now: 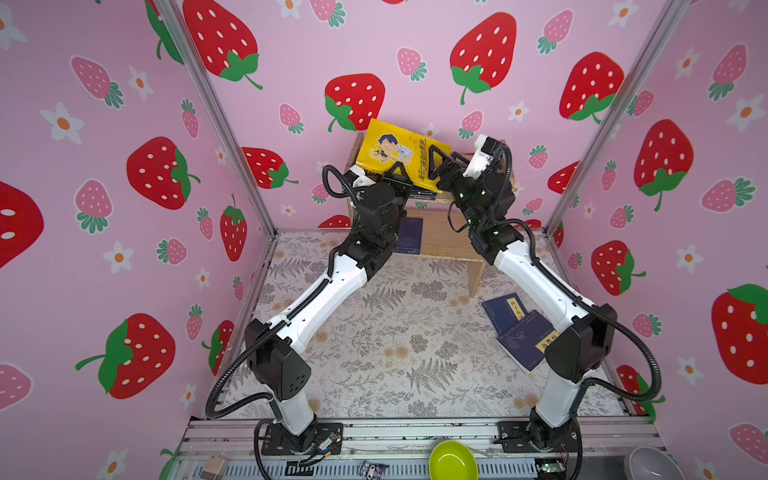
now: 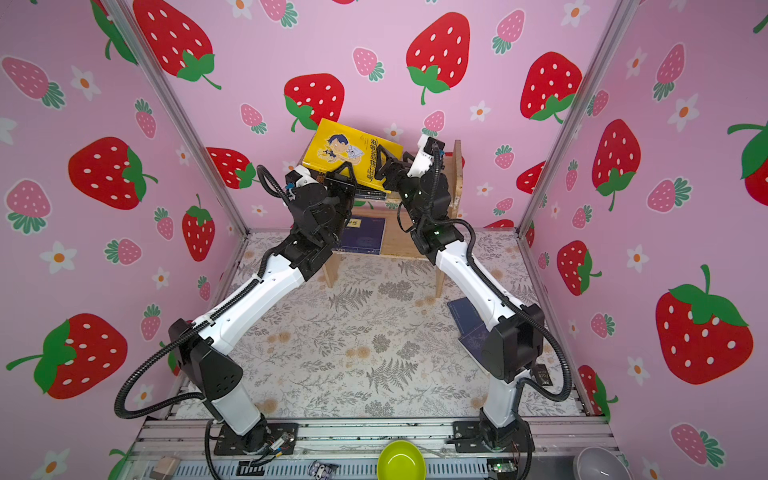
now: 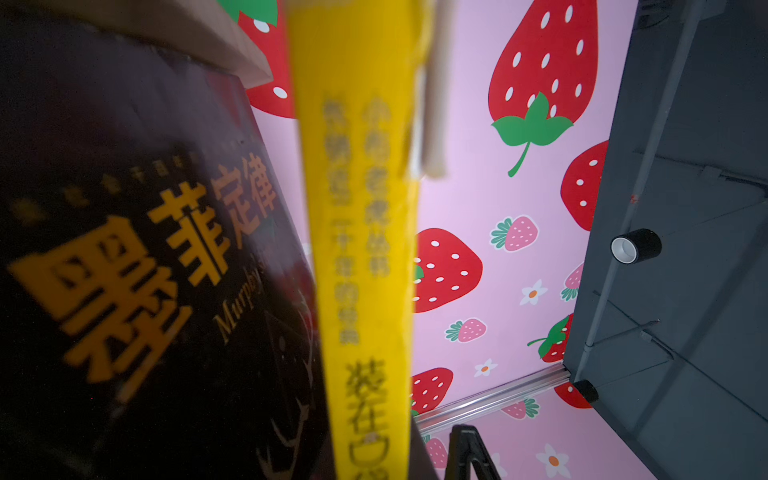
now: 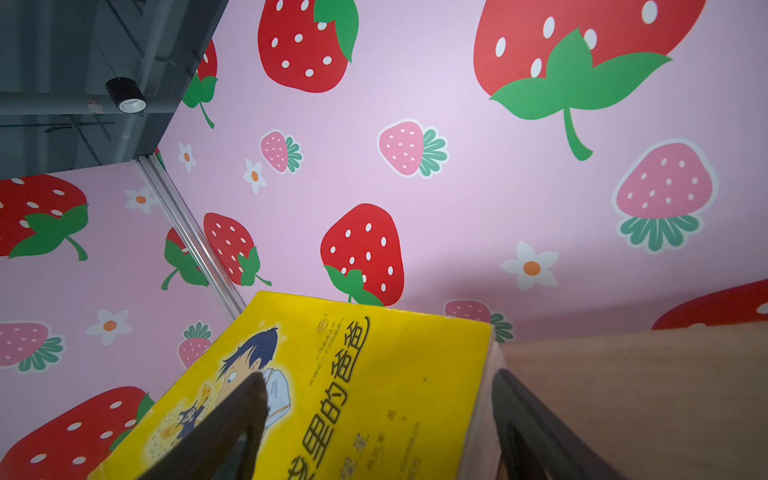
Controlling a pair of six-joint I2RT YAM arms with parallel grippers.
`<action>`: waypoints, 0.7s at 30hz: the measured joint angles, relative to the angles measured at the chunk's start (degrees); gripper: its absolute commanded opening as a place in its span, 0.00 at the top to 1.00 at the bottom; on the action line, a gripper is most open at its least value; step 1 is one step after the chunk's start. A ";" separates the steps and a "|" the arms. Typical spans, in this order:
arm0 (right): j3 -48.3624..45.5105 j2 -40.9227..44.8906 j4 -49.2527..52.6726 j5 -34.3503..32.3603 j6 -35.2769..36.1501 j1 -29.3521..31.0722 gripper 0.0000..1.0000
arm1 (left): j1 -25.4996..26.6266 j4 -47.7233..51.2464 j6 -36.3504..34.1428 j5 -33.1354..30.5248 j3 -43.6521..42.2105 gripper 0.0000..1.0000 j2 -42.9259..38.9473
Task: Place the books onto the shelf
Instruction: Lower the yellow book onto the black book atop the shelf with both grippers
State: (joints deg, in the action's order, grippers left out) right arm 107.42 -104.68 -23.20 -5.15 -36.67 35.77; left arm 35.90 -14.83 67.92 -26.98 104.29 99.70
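The yellow cartoon book (image 1: 399, 149) (image 2: 349, 145) stands tilted over the top tier of the wooden shelf (image 1: 449, 241) (image 2: 457, 166). My left gripper (image 1: 400, 172) (image 2: 345, 172) is shut on its lower edge, next to the spine (image 3: 361, 208). My right gripper (image 1: 442, 160) (image 4: 378, 415) stands open across the cover (image 4: 374, 395), one finger over the cover and one beside the page edge. The black antler book (image 3: 145, 270) stands close beside it. Thin black books (image 1: 424, 193) lie on the top tier, one navy book (image 1: 409, 235) on the lower tier, and two navy books (image 1: 505, 311) (image 1: 525, 340) on the table under the right arm.
The shelf stands against the back wall between the pink strawberry side walls. Its side panel (image 4: 623, 395) is right beside my right gripper. A green bowl (image 1: 453, 461) and a grey bowl (image 1: 652, 463) sit beyond the front rail.
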 measured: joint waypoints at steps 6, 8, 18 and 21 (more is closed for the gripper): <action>-1.33 0.66 -1.20 0.74 0.02 0.02 0.12 | 0.04 -0.37 0.00 -0.50 -0.90 1.00 -0.61; -2.97 1.64 -2.40 1.07 0.02 0.09 0.11 | 0.11 -0.37 -0.07 -0.74 -1.44 1.00 -1.14; -7.04 5.33 -2.47 1.14 0.48 0.50 0.09 | 0.04 -0.13 0.11 -1.05 -1.64 1.00 -1.46; -7.04 5.33 -2.38 1.18 0.37 0.50 0.10 | 0.04 0.04 0.37 -1.07 -1.64 1.00 -1.46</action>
State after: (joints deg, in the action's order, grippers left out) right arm 100.38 -99.35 -25.58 -3.97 -36.29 36.27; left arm 35.94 -14.79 68.29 -28.05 102.65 98.24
